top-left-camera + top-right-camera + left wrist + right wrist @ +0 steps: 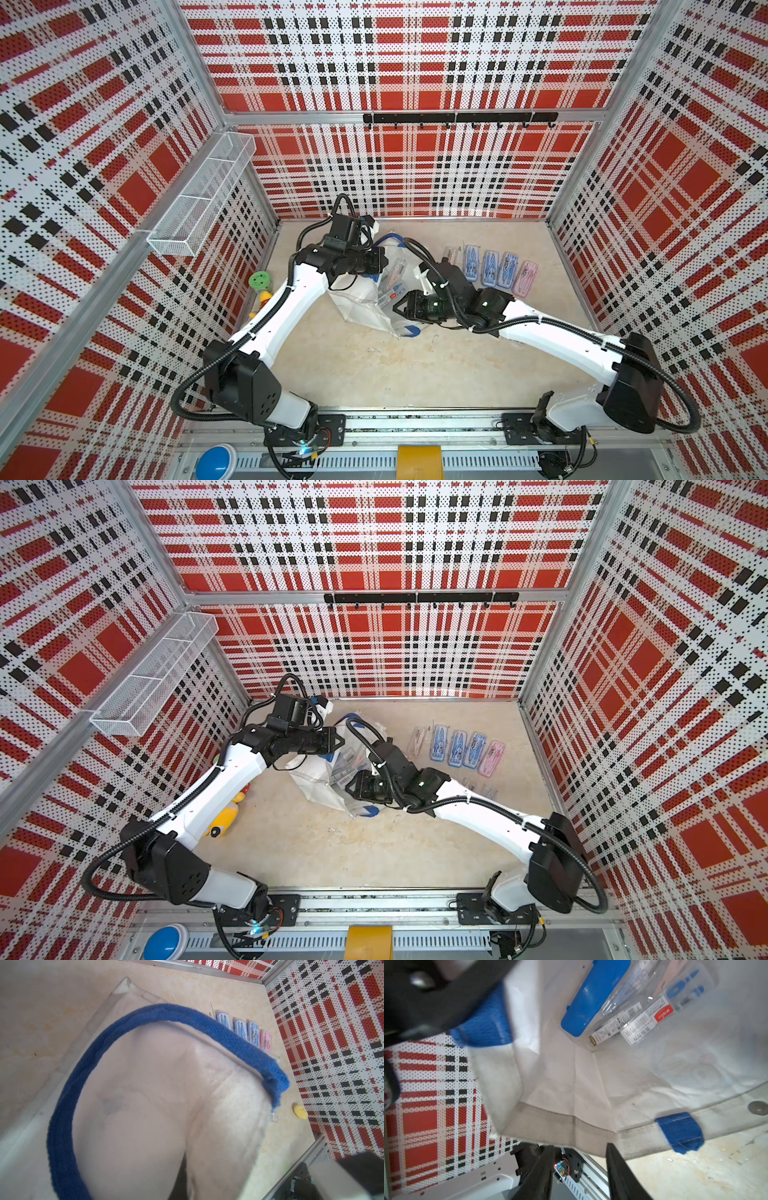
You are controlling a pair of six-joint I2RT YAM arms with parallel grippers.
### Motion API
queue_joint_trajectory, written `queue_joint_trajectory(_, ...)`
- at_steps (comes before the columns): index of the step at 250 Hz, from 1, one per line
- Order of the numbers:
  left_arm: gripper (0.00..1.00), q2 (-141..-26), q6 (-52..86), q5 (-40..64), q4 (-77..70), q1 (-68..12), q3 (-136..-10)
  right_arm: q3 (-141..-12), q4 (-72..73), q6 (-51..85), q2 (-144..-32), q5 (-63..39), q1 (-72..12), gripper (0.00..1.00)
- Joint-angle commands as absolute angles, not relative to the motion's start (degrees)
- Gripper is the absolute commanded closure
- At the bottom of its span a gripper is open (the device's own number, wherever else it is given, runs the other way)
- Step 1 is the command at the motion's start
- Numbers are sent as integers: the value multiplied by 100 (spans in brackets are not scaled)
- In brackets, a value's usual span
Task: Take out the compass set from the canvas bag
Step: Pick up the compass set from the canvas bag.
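Compass sets (652,1009) in clear packs, with a blue case (591,995) touching them, lie at the bottom inside the canvas bag (357,307), as the right wrist view shows. In both top views the bag (316,785) sits near the middle of the table, a little toward twelve o'clock. The left gripper (380,262) is clamped tight on the bag's rim at about twelve o'clock, at a blue patch, holding the mouth up. The right gripper (397,307) sits at the rim near four o'clock; its two fingers (548,1167) stand apart with a moderate gap and nothing between them. A row of blue and pink cases (500,270) lies on the table at about three o'clock of the bag, well apart from it.
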State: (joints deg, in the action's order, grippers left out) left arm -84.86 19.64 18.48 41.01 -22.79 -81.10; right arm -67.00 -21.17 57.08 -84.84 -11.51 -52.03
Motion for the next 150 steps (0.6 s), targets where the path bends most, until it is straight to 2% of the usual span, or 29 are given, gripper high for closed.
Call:
queue_joint_trajectory(1,100,-8399,2124,1737,3999,-2341,-8181,-6487,-1584,6508,-8754,-797,-5125,56)
queue_joint_trajectory(82,100,-8133,2215,1926,3763,-2344,-7941,-6752,-700,7714,-10033,-571,-4697,43)
queue_joint_trajectory(150,100,-8091,2268,2160,3710,-2420,-7971,-7208,-336,8286,-10993,-229,-4557,25)
